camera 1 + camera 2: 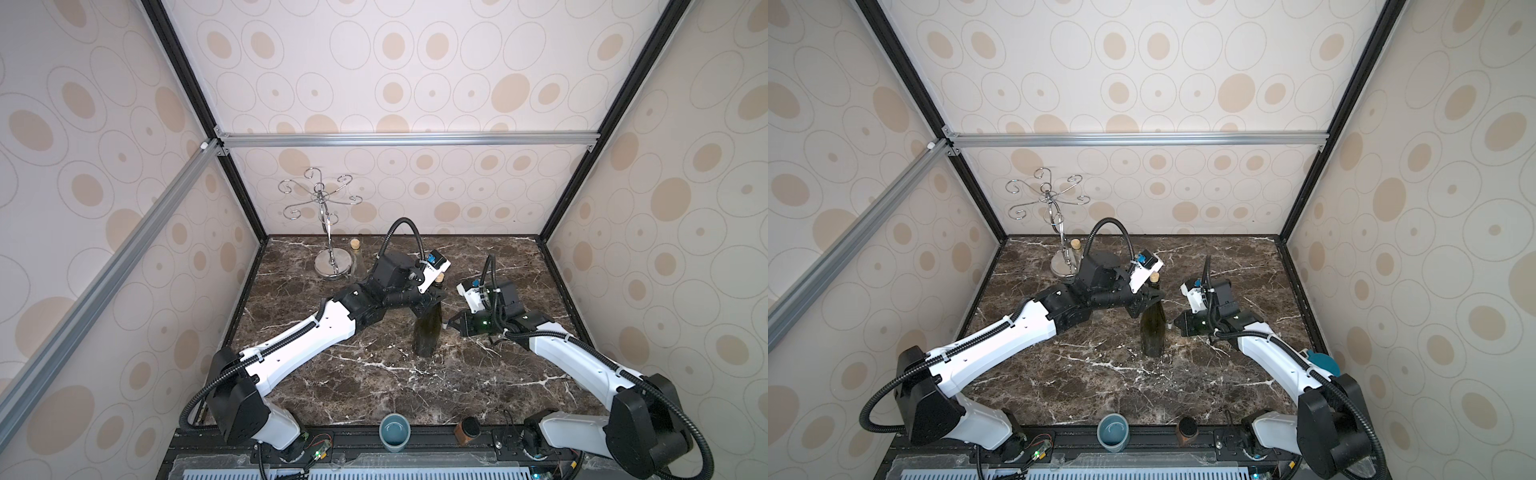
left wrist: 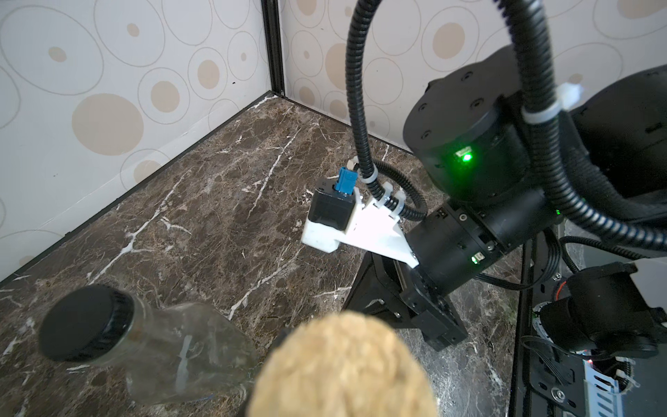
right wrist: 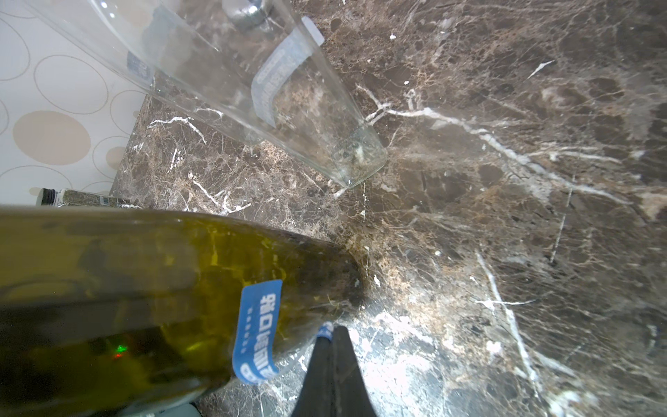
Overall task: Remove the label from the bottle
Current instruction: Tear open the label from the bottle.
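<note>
Left gripper [image 1: 431, 299] clamping bottle [image 1: 427, 332] neck, right gripper [image 3: 330, 334] pinching label [image 3: 257, 325] edge

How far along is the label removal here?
Done: the left gripper holds the green bottle by its neck. In hand: the right gripper, shut, pinches a blue scrap beside the blue label. Left: most of the label is stuck on the bottle.

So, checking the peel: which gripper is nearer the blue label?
Right. The right gripper pinches the label low on the bottle; the left gripper clamps its neck.
</note>
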Available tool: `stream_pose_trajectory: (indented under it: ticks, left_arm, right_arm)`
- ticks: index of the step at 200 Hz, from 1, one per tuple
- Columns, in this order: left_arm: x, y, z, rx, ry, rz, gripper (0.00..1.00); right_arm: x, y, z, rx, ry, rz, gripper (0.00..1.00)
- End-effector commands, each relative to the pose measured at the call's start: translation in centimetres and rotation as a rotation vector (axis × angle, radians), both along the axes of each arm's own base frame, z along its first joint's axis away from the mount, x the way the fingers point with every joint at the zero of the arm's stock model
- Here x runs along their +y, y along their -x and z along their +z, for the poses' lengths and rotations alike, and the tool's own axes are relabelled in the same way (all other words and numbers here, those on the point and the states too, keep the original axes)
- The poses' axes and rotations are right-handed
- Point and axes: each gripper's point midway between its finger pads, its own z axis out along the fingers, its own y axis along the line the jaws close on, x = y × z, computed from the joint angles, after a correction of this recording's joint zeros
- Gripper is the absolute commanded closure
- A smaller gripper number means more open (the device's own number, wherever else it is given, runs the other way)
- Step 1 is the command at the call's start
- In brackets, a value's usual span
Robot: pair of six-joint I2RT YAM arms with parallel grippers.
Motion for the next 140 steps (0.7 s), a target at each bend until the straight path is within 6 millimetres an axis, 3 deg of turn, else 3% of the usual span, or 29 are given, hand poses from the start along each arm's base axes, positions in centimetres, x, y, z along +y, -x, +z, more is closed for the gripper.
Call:
stream_pose_trajectory:
  ticks: [1, 140]
  left_arm:
    - [-0.85, 1.26, 0.37, 0.034, 0.007, -0.056, 0.88]
    - [-0.94, 1.58, 0.43, 0.033, 0.004, -0.067, 0.88]
  right_arm:
    - [-0.33, 0.57, -0.06, 0.004, 0.005, 0.013, 1.00]
    - [-0.99, 0.35, -0.49, 0.028, 0.011, -0.004, 1.00]
